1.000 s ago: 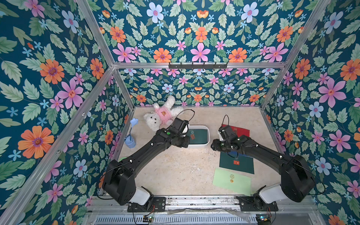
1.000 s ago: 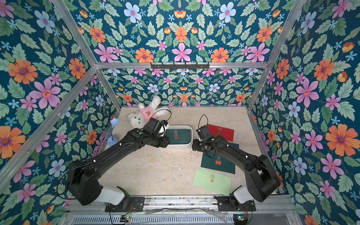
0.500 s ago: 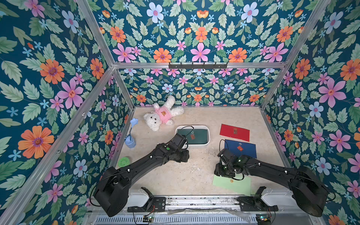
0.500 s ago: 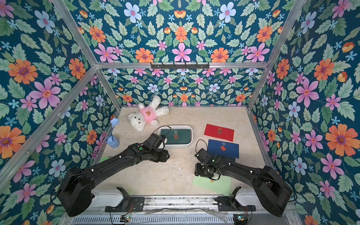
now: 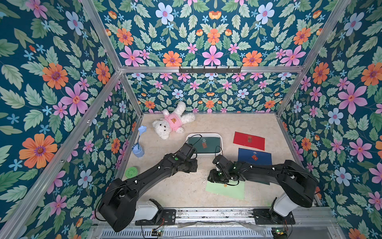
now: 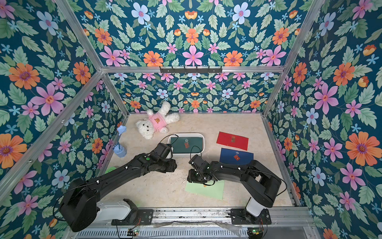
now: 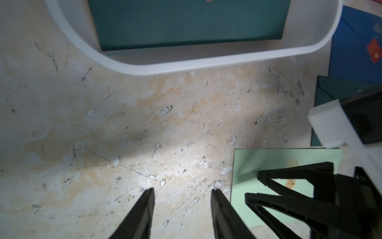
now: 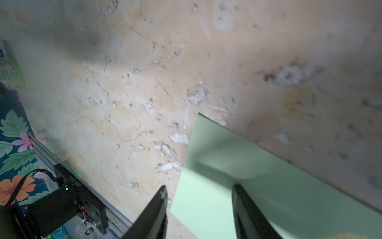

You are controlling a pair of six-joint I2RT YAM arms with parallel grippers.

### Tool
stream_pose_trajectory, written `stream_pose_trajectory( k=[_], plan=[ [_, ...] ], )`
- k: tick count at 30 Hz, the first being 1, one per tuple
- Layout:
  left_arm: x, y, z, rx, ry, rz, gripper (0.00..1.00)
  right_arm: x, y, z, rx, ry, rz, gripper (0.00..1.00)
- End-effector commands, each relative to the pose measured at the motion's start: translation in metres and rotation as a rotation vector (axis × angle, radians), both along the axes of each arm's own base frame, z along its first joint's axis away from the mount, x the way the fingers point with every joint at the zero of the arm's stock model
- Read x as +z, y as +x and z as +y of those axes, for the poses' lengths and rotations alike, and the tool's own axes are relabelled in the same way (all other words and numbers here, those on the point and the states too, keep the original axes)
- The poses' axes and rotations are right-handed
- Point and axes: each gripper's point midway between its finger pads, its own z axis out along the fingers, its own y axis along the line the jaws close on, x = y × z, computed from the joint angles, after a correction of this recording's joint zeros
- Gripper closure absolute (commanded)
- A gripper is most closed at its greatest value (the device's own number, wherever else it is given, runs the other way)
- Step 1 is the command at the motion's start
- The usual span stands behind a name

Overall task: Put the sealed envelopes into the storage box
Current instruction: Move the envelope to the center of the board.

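Inside the storage box (image 5: 206, 153) lies 1 dark green envelope (image 5: 195, 143)

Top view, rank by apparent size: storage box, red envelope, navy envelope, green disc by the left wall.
1. storage box, largest.
2. red envelope and navy envelope: they look alike, so no ranking between them.
3. green disc, clearly smallest.

Top views bright, even, sharp; wrist views dim, soft-shadowed, right wrist view motion-blurred.
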Motion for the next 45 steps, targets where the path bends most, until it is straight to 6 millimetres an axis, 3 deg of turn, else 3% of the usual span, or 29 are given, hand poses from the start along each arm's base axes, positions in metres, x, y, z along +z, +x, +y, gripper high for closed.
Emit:
stream_pose_trajectory(
  k=[1,5,8,12,13,17,21,26,30,35,40,45],
  plan=[
    [-0.001,0.002,0.011,0.041,0.01,0.0,0.49,0.005,0.014,0.022,0.037,0.009,-0.041,0.47],
    [-0.002,0.003,0.019,0.059,0.015,0.008,0.48,0.02,0.025,0.045,0.085,0.024,-0.07,0.47],
    [-0.003,0.0,0.019,0.052,0.008,0.02,0.48,0.031,0.027,0.041,0.08,0.013,-0.092,0.44],
    [-0.005,-0.006,0.01,0.015,-0.031,0.049,0.48,0.037,0.02,0.008,0.024,-0.047,-0.1,0.41],
    [-0.005,-0.007,0.007,0.005,-0.044,0.053,0.48,0.046,0.018,-0.002,0.004,-0.043,-0.11,0.41],
    [0.002,-0.008,-0.009,-0.046,-0.079,0.044,0.48,0.039,-0.002,-0.05,-0.086,-0.071,-0.064,0.41],
    [0.019,-0.009,-0.041,-0.129,-0.112,0.008,0.5,0.038,-0.029,-0.089,-0.166,-0.045,-0.001,0.45],
    [0.027,-0.013,-0.094,-0.247,-0.18,-0.012,0.51,0.028,-0.06,-0.117,-0.22,-0.003,0.09,0.46],
    [0.016,-0.022,-0.129,-0.317,-0.216,0.003,0.51,0.018,-0.073,-0.13,-0.258,0.013,0.126,0.46],
    [0.0,-0.031,-0.15,-0.351,-0.235,0.032,0.52,0.006,-0.069,-0.141,-0.289,-0.024,0.126,0.46],
    [-0.023,-0.044,-0.153,-0.35,-0.236,0.067,0.52,-0.001,-0.069,-0.146,-0.285,-0.068,0.136,0.46],
    [-0.046,-0.048,-0.135,-0.297,-0.197,0.078,0.53,-0.004,-0.067,-0.15,-0.273,-0.103,0.14,0.45]
  ],
)
